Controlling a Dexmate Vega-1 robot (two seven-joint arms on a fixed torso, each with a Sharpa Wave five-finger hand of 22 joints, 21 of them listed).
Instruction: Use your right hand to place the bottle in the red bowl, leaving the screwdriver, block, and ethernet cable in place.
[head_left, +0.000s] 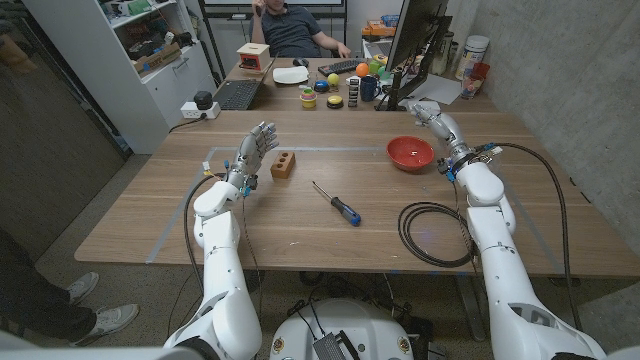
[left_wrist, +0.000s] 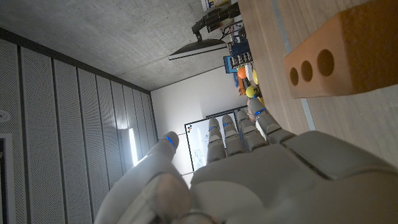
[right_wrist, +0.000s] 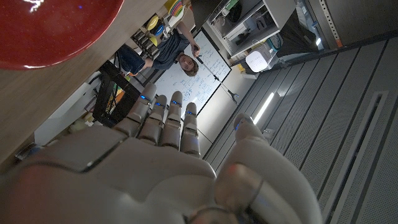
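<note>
Left hand (head_left: 254, 150): raised off the wooden table (head_left: 150, 210), fingers spread, nothing held. Confirmed in left wrist view (left_wrist: 249, 180): open, fingers straight, close to the block but apart from it.

Block (head_left: 284, 165): just right of the left hand, holes facing up, flat on the table; seen again in left wrist view (left_wrist: 342, 53). Judged undisturbed.

Screwdriver (head_left: 336, 203): mid-table, lying diagonally, blue handle toward the robot. Well apart from both hands.

Red bowl (head_left: 410, 153): right of centre, past the screwdriver. Inside looks bare apart from a small pale glint; too small to tell whether reflection or object. Rim also seen in right wrist view (right_wrist: 50, 25), no bottle there.

Ethernet cable (head_left: 435, 233): coiled in a loop near the table's front edge, beside the right forearm, nearer the robot than the bowl.

Right hand (head_left: 428, 110): lifted just beyond the bowl, on its far right side. Right wrist view (right_wrist: 155, 162): fingers extended, open, nothing gripped.

Bottle: cannot be located with confidence in the work area, in the bowl or in either hand.

Progress, as a judgement: placement not confirmed; cannot tell whether done or not begun. The three items to leave alone look untouched.
</note>
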